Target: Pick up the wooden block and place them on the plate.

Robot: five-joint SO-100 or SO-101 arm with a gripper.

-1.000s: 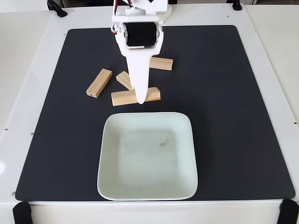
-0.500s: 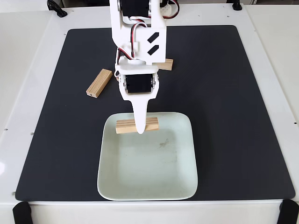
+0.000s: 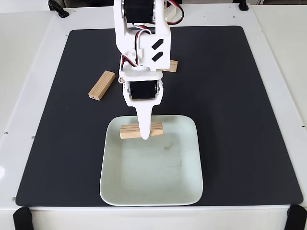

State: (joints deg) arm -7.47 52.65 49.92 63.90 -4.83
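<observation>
Wooden block point(image 3: 141, 130) has travelled from the black mat point(image 3: 230, 96) onto the plate point(image 3: 151, 191), toward its 12 o'clock edge — we see the claw point(image 3: 145, 135) clamped on it. Release comes next, we judge — another block point(image 3: 101, 85) waits at 10 o'clock.

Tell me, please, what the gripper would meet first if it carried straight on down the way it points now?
Probably the plate: the gripper points down over its far part, shut on the wooden block. From this one view, the gap beneath the block cannot be judged.
</observation>
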